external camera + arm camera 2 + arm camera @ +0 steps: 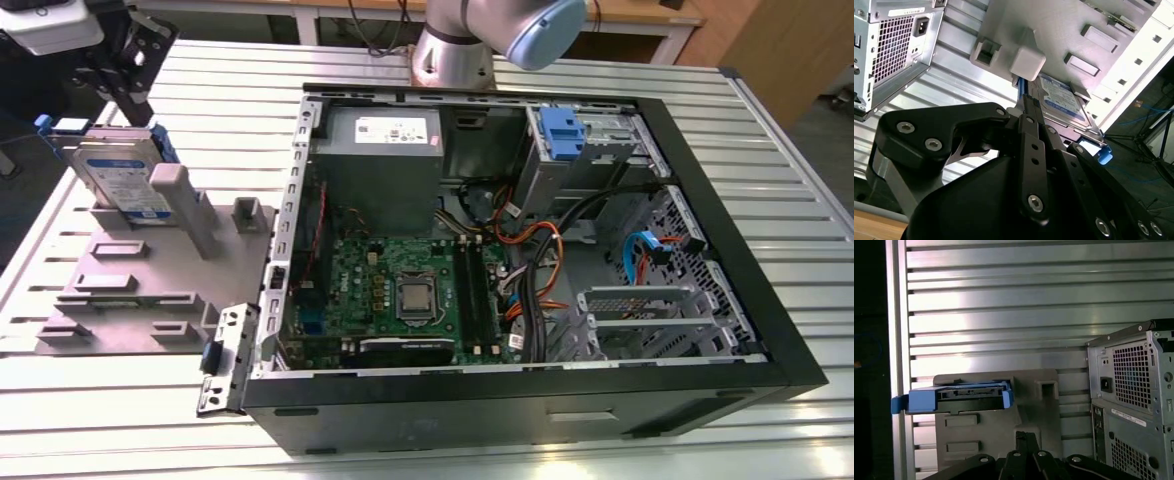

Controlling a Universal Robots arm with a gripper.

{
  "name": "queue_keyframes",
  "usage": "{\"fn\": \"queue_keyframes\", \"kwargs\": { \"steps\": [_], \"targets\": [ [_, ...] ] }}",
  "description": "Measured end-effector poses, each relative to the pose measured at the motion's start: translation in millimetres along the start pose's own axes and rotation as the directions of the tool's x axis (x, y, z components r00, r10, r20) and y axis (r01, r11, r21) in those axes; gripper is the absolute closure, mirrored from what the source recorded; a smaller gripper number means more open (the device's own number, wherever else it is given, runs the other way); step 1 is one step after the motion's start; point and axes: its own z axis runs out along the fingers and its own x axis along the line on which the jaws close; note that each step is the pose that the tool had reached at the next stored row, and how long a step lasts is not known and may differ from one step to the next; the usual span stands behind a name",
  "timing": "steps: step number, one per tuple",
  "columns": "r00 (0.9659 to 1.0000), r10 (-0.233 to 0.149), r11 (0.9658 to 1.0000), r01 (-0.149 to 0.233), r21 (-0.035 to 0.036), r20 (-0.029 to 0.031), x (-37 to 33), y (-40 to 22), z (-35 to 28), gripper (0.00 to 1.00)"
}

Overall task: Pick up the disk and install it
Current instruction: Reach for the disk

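The disk [118,175] is a silver drive with a white-and-blue label and blue side rails. It leans on edge in a grey holder [134,275] at the exterior view's left, beside the open computer case [747,210]. My gripper [134,108] hangs just above the disk's upper end, apart from it. In both wrist views its black fingers lie together with nothing between them: the gripper [1026,436] points toward the disk [961,396], and the gripper [1026,102] ends just short of the disk [1064,100].
Inside the case are a motherboard [400,290], a grey power supply [380,150], loose cables, and a drive bay with a blue bracket [561,130] at the far corner. The holder's grey posts [180,205] stand beside the disk. Everything rests on a slatted aluminium table [94,410].
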Motion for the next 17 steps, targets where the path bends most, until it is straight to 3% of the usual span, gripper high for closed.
{"fn": "queue_keyframes", "kwargs": {
  "steps": [6,17],
  "targets": [
    [1.0,0.0,1.0,0.0,0.0,0.0001,4.4,-0.4,0.7,0.89],
    [1.0,0.0,1.0,0.0,0.0,0.0001,5.5,-0.5,1.9,0.89]
  ]
}}
